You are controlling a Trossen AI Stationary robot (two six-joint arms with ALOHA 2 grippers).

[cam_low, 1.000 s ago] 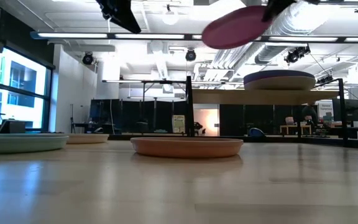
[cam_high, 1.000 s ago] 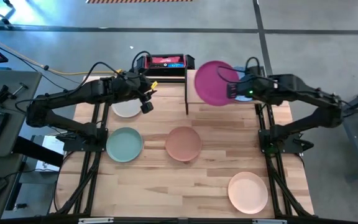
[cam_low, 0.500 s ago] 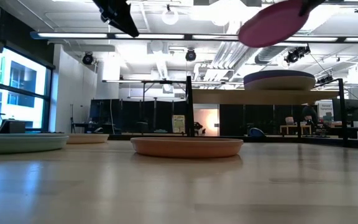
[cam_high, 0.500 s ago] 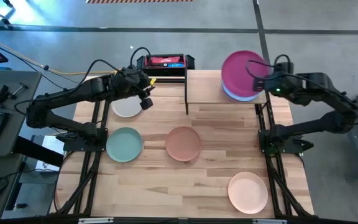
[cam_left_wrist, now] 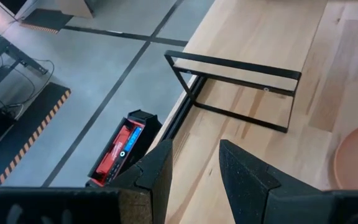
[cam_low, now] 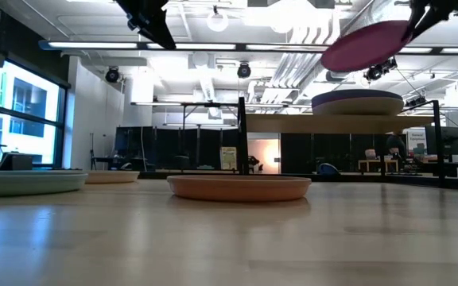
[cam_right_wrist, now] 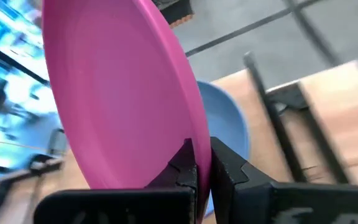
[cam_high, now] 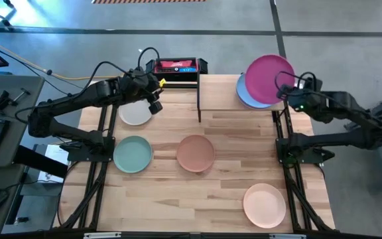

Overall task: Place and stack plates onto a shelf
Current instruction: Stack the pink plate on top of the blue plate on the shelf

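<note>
While pink plate (cam_high: pixel 268 78) hides most of blue plate (cam_high: pixel 244 92) | right end effector (cam_right_wrist: pixel 202 167) pinches pink rim | left end effector (cam_left_wrist: pixel 194 171) parted, empty

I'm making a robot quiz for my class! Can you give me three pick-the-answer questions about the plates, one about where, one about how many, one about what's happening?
1. Where is the blue plate?
A. On the shelf
B. Beside the mint plate
C. On the floor

2. How many plates lie on the tabletop, off the shelf?
A. Two
B. Four
C. Seven

3. What is the right end effector doing?
A. Hanging open
B. Pinching the pink plate's rim
C. Pressing on the tabletop

Answers:
1. A: the blue plate lies on the shelf.
2. B: white, mint, terracotta and peach.
3. B: the right end effector holds the pink plate tilted above the blue one.
</note>
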